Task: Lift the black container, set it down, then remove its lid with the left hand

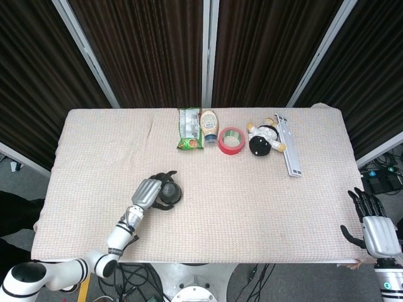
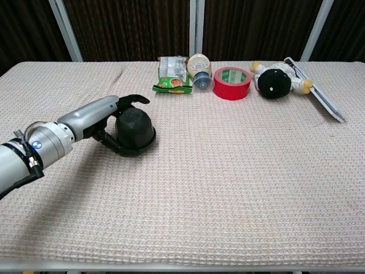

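The black container (image 2: pixel 135 131) is seen resting on the table (image 2: pixel 228 171), left of centre. It is partly enclosed by the left hand (image 2: pixel 105 123), whose fingers are curled around its left side and base, while one finger is stretched out past its far side; whether a firm grip is kept cannot be told. The right hand (image 1: pixel 371 221) is held off the table's corner at about 4 o'clock, fingers apart, nothing in it.
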`<state>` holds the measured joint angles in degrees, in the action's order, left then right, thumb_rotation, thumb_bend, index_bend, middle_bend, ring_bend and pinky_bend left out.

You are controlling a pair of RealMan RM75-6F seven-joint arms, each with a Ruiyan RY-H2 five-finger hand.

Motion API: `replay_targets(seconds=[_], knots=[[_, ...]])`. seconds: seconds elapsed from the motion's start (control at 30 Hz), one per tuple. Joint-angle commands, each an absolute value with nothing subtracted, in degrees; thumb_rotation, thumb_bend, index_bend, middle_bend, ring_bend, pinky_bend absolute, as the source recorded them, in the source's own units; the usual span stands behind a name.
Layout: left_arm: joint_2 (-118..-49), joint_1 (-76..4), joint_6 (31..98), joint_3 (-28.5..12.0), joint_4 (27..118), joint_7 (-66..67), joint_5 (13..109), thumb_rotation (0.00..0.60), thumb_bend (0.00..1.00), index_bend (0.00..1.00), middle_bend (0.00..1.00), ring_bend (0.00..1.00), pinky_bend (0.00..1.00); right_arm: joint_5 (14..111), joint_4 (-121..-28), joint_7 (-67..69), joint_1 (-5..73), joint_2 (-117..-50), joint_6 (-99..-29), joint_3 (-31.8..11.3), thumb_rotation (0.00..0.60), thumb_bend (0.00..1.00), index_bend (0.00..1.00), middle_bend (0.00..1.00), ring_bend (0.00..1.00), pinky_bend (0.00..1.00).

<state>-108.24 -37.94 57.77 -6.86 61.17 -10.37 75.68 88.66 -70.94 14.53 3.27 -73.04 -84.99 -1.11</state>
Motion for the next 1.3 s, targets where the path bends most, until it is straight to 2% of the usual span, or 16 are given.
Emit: replay_targets(seconds=[0.03, 0.3, 0.8, 1.3], knots=[[-108.35, -37.88, 57.79, -6.46, 60.81, -11.53, 76.60, 0.600, 0.04, 0.07, 0.14, 0.07, 0.16, 88.77, -70.95, 14.55, 3.28, -72.98, -84.97, -1.03, 0.600, 0.21, 0.00, 0.00, 0.00, 0.04], [-107.19, -37.49, 57.62, -7.19, 62.36, -12.39, 76.82, 0.600, 0.03, 0.07, 0.15, 0.08, 0.17, 88.82, -70.96, 14.46, 3.34, -73.02, -84.81, -0.95, 0.600, 0.21, 0.00, 0.00, 0.00, 0.04], [-105.55, -38.45, 54.31, -10.56, 67.41, -9.24, 72.54, 0.600, 0.06, 0.13, 0.38, 0.27, 0.32, 88.09, -70.29, 14.70, 3.44, -73.46, -83.95, -1.08, 0.600, 0.21, 0.00, 0.00, 0.00, 0.04], [-101.32, -38.50, 57.90, -13.16, 73.76, -6.08, 73.16, 0.600, 0.09, 0.14, 0.40, 0.28, 0.33, 88.19, -70.06, 14.82, 3.43, -73.56, -84.08, -1.10, 0.600, 0.21, 0.00, 0.00, 0.00, 0.04]])
